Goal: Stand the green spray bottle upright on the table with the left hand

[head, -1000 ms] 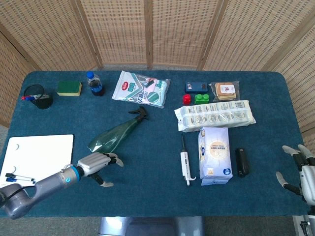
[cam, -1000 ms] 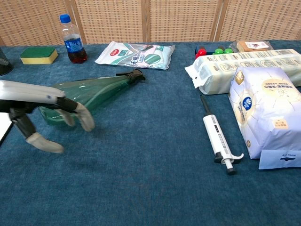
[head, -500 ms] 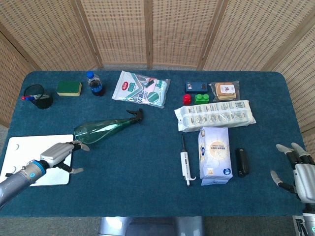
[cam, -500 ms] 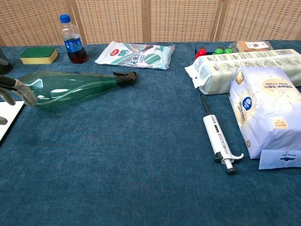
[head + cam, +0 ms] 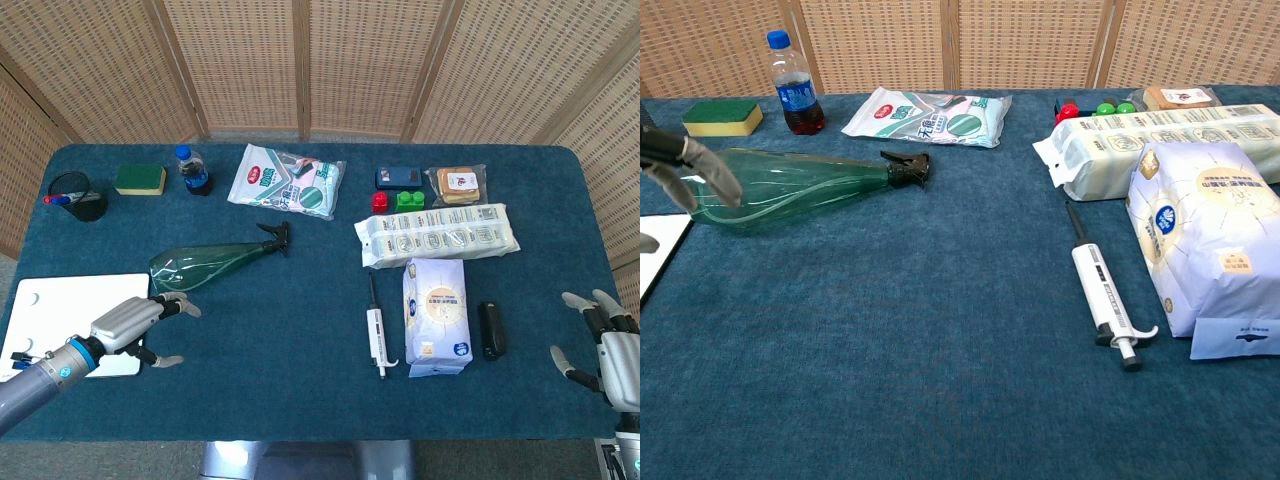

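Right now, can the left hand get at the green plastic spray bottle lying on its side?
Probably yes. The left hand is open just beside the wide base of the green plastic spray bottle, and only bare blue table shows between them. The white board lies under the hand, not in the way.

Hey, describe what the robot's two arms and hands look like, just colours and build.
The left hand has a silver-grey metallic shell, dark finger segments and pale tips. A blue ring joins it to a smooth grey rounded forearm. The right hand is the same light grey with pale tips; its arm is mostly out of frame.
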Available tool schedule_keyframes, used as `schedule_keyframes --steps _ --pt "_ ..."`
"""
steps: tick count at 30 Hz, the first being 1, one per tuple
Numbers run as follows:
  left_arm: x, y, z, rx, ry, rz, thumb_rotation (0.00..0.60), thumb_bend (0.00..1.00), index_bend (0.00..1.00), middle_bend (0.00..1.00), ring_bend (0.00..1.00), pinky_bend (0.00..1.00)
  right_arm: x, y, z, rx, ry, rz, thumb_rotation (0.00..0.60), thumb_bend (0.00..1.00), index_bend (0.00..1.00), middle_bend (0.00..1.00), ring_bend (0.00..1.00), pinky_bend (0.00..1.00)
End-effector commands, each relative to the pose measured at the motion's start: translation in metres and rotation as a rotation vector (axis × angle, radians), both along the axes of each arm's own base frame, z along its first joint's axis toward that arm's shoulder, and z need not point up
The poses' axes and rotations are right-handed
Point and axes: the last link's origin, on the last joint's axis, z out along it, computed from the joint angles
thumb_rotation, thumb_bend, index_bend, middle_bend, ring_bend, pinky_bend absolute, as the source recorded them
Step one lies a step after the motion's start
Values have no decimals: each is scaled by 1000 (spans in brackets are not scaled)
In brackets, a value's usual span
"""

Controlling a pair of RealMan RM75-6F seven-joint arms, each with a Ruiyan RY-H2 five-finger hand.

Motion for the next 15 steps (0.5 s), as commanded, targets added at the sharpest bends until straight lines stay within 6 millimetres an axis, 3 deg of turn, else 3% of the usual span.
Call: schedule_keyframes --steps 1,7,15 --pt "17 7 14 55 -1 -64 446 293 212 247 147 257 -1 0 0 -3 -5 0 600 347 196 293 111 194" --pt "23 28 27 191 69 -53 459 293 210 244 151 275 -6 1 1 -10 -16 -5 600 349 196 292 112 195" --pt "17 51 24 309 196 -14 460 294 212 235 152 276 -7 -1 0 -6 -20 0 600 347 196 293 112 195"
